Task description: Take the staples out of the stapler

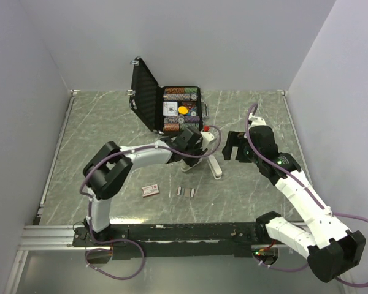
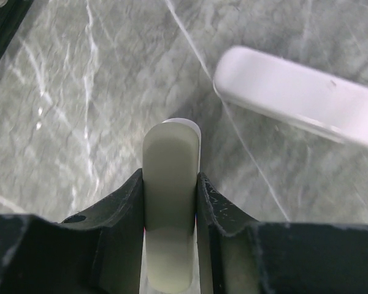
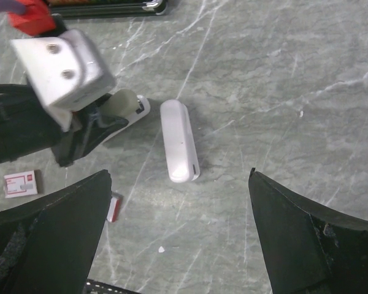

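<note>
the job looks largely done: a few short strips of staples lie loose on the table toward its near edge, near the pink staple box. the stapler sits mid-table, with a separate pale thing beside it; whether any strip is left inside cannot be seen. the left claw is clamped on the stapler, and the right claw hangs above with fingers wide apart. the box label is too small to read; the stapler shows no writing.
</note>
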You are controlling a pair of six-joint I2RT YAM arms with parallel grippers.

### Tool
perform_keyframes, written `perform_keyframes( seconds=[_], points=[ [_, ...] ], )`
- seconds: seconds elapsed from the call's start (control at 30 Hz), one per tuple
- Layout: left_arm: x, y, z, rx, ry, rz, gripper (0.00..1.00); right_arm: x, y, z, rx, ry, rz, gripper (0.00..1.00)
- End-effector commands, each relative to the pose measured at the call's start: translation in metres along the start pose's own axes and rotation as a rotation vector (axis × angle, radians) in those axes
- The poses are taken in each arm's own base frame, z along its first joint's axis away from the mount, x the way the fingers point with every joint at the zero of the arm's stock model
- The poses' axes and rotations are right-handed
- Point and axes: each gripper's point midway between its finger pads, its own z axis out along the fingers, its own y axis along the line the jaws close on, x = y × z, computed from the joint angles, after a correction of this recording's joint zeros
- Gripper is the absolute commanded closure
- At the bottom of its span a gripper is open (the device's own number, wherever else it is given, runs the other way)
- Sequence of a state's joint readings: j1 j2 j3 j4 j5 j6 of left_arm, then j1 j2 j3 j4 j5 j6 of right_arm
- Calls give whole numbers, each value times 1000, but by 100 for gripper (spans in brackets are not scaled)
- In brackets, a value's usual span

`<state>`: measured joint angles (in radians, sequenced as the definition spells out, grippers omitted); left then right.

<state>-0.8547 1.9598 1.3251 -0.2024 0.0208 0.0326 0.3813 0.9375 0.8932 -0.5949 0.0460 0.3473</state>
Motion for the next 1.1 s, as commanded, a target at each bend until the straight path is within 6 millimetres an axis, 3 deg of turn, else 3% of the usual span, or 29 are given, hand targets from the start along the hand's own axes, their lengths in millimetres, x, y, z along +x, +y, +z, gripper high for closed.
perform_keyframes(
  seconds=[0.0, 0.33, 0.57, 0.73, 0.9, 1.07],
  points=[
    [-44, -7, -59, 33, -139, -15, 100, -11, 9, -4, -54, -41, -13, 0],
    [-56, -61, -141, 336, -185, 10, 99, -15, 59, -24, -343, -35, -74, 5],
    [-56, -94, -197, 529, -245, -5, 99, -16, 99, -71, -620, -93, -155, 11],
    [-57, -116, -227, 675, -282, 10, 99, -4, 127, -99, -842, -53, -207, 16],
    [-61, -117, -245, 695, -333, 29, 99, 0, 145, -118, -998, -28, -267, 16],
    [-67, -109, -267, 709, -410, 21, 99, 2, 156, -120, -1070, -5, -301, 18]
  ],
)
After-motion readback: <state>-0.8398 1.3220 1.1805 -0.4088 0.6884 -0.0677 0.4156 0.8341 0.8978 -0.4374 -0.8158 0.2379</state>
